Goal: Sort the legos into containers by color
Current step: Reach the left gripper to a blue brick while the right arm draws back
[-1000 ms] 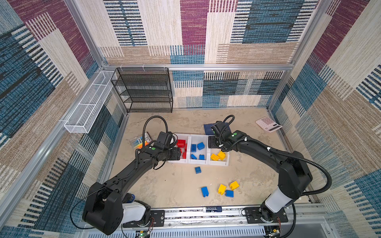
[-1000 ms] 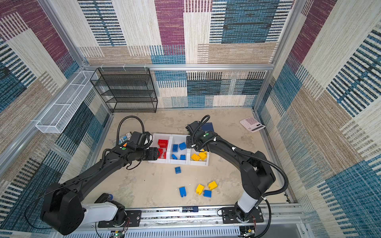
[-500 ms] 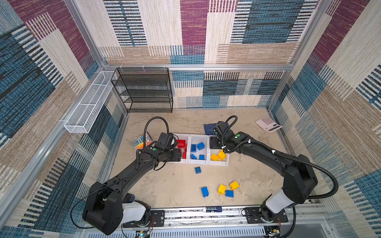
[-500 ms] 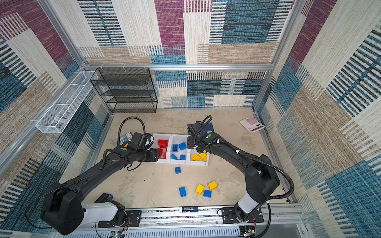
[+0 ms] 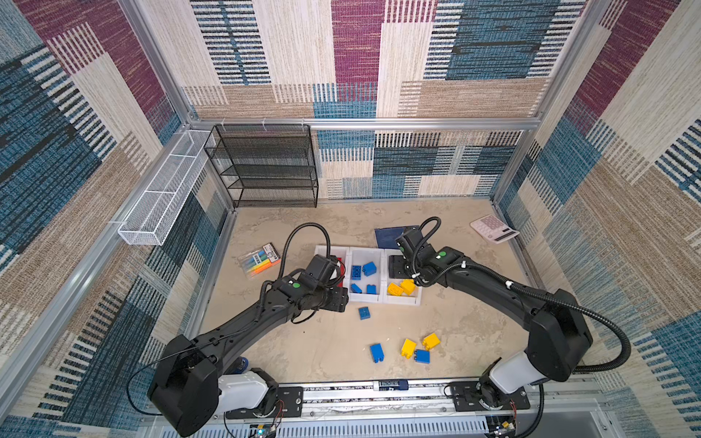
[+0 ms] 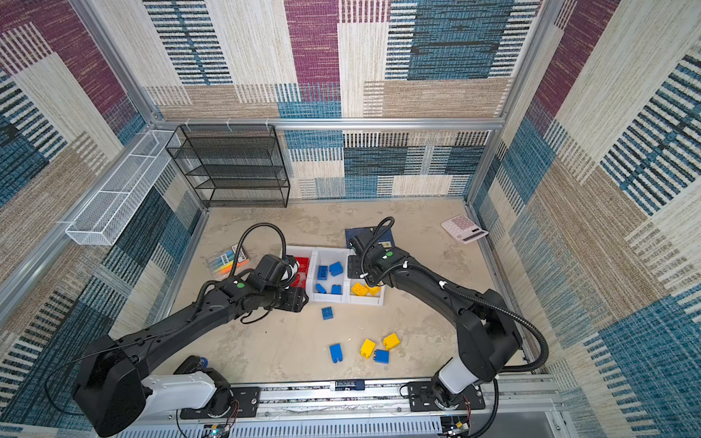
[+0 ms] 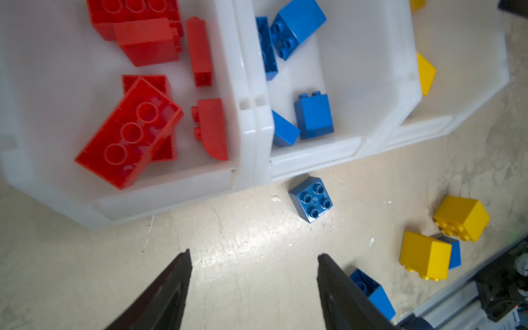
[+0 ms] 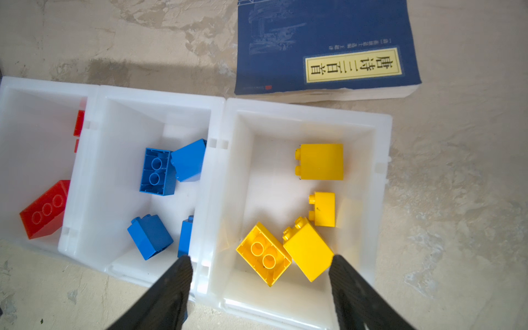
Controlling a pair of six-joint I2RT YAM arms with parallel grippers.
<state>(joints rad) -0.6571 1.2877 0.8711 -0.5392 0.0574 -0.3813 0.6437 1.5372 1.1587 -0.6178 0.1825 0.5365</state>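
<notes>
Three bins (image 5: 365, 299) sit side by side on the worktop (image 5: 315, 352), a book (image 5: 387, 238) behind the rightmost, loose bricks (image 5: 364, 313) in front.

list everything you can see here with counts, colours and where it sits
bins: three, white, side by side on the table
red legos: at least six, red, left bin
blue legos: four, blue, middle bin
yellow legos: four, yellow, right bin
loose blue legos: three, blue, table in front of bins
loose yellow legos: two, yellow, table near the front
book: one, dark blue, behind right bin
calculator: one, pink and white, back right
marker pack: one, multicoloured, left of bins
shelf rack: one, black, back left
wire basket: one, white, left wall
left gripper: one, black, open and empty, above table before left bin
right gripper: one, black, open and empty, over right bin
</notes>
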